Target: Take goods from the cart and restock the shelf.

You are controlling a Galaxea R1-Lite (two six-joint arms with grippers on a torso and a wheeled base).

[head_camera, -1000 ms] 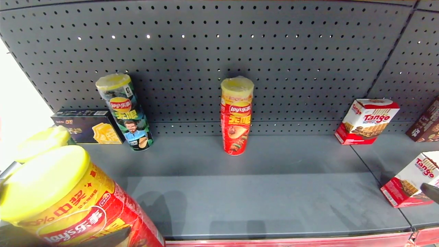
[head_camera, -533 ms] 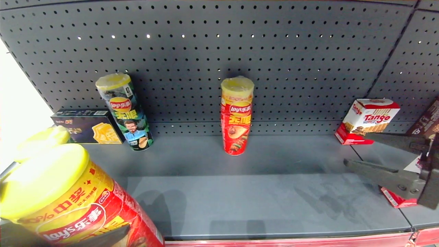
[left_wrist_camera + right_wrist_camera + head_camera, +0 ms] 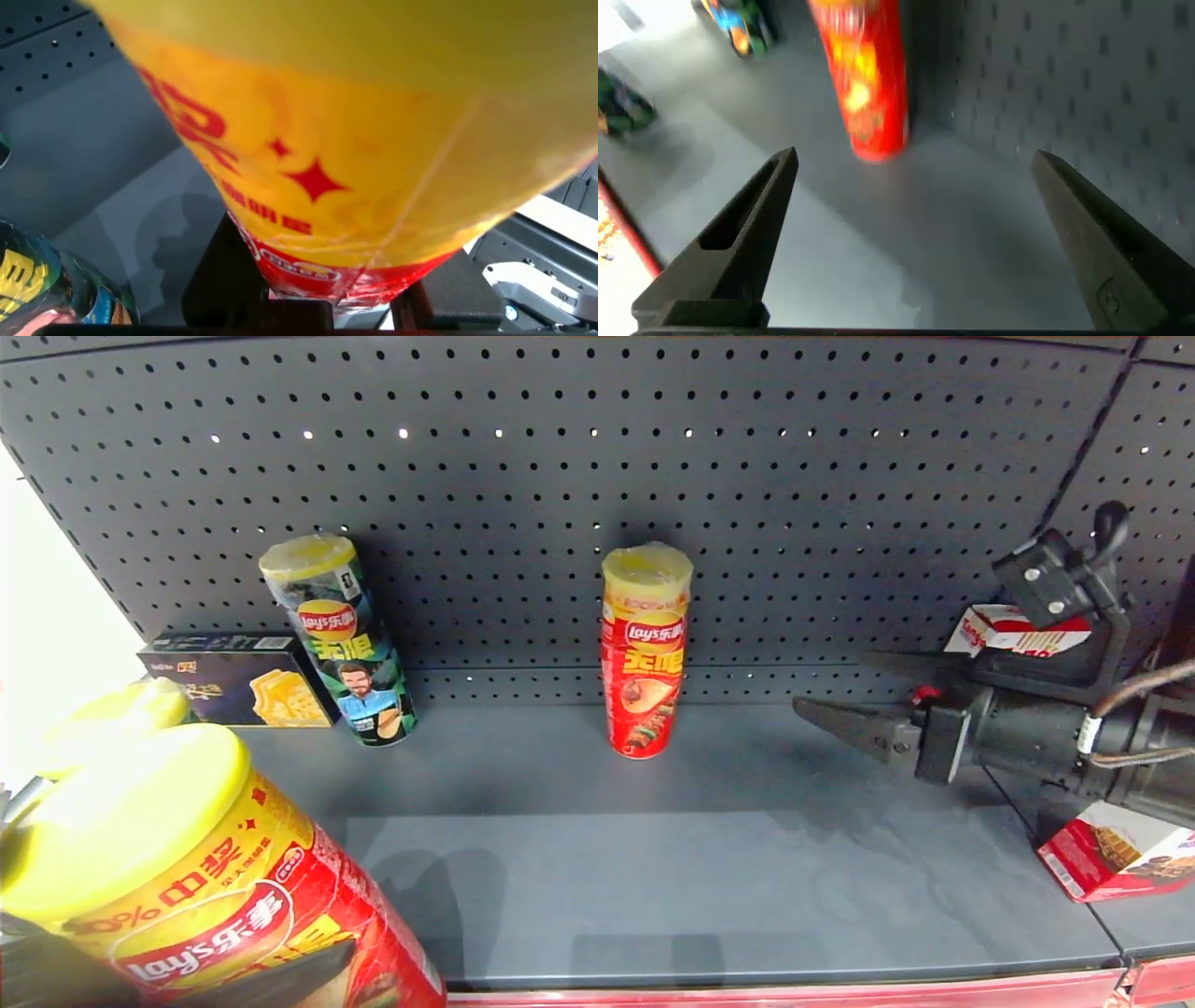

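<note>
left gripper (image 3: 327, 294) clamped on red chip canister (image 3: 187, 887) by shelf (image 3: 653, 877) front-left corner | right gripper (image 3: 831, 683) jaws apart, near shelf right edge | canister likely light, stiff, slick, dentable: grip mid-body

The dark grey shelf (image 3: 653, 877) has a perforated back panel (image 3: 579, 476) and a red strip (image 3: 775, 989) along its front edge. A dark cracker box (image 3: 238, 679) lies at the back left, with a green chip can (image 3: 338, 639) upright just beside it. A red chip can (image 3: 646, 649) stands upright at mid-back, well apart from both. A red-and-white wafer box (image 3: 1013, 627), partly hidden, stands at the back right. A second wafer box (image 3: 1116, 854) lies towards the front of the adjoining section.
</note>
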